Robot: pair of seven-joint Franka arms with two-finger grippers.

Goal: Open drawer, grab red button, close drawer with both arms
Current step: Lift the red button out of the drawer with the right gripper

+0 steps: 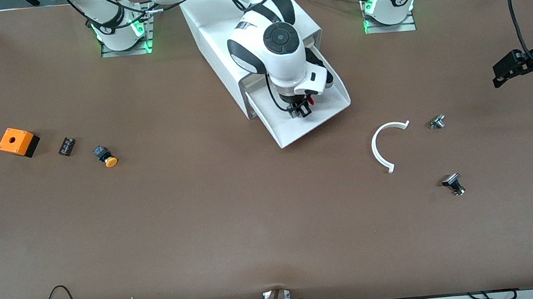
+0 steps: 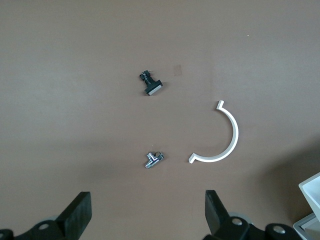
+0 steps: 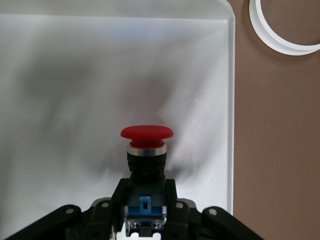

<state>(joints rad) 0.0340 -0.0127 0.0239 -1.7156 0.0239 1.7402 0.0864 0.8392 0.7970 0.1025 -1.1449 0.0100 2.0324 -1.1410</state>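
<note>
The white cabinet (image 1: 213, 35) stands between the arm bases, and its lowest drawer (image 1: 294, 129) is pulled out toward the front camera. My right gripper (image 1: 299, 110) is over the open drawer. In the right wrist view it (image 3: 145, 192) is shut on the black-and-blue body of the button (image 3: 146, 134), whose red cap points away from the fingers over the drawer's white floor (image 3: 60, 75). My left gripper (image 1: 503, 71) waits in the air at the left arm's end of the table. It is open and empty, as the left wrist view (image 2: 147, 220) shows.
A white C-shaped ring (image 1: 389, 145), a silver part (image 1: 437, 122) and a black-and-silver part (image 1: 453, 183) lie toward the left arm's end. An orange box (image 1: 18, 141), a small black part (image 1: 67, 146) and an orange-yellow-capped button (image 1: 105, 156) lie toward the right arm's end.
</note>
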